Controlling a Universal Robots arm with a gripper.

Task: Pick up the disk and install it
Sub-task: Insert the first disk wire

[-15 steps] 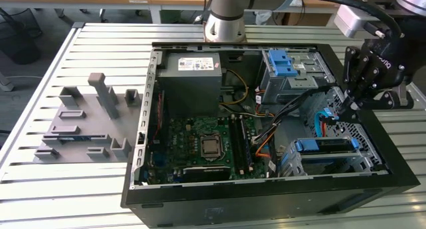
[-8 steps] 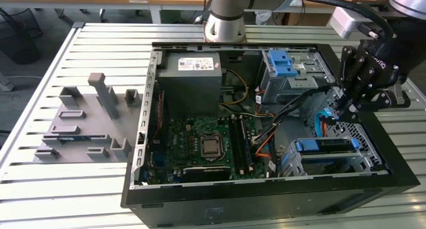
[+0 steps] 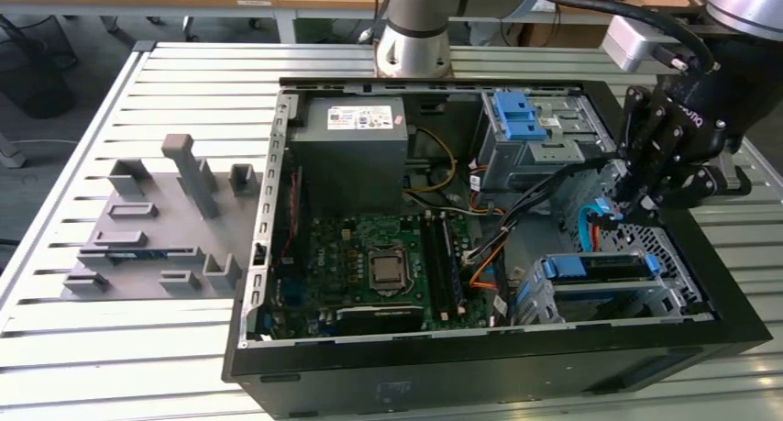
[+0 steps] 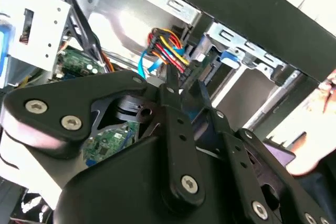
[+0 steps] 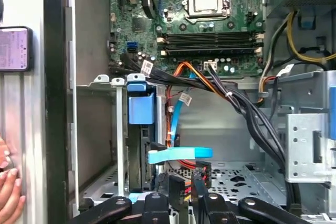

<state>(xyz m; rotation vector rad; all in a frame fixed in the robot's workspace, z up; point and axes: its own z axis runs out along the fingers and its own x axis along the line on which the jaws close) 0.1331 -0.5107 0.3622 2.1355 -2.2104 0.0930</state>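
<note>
Inside open case (image 3: 293, 219) — blue-framed disk (image 3: 596, 267) sits in its bay.

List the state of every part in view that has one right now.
Computer case: side panel off, interior exposed.
Disk: seated in the lower drive cage, blue rail showing.
Gripper: inside the case by the drive cage, near the cable plug.
CPU socket: bare, no cooler fitted.
</note>
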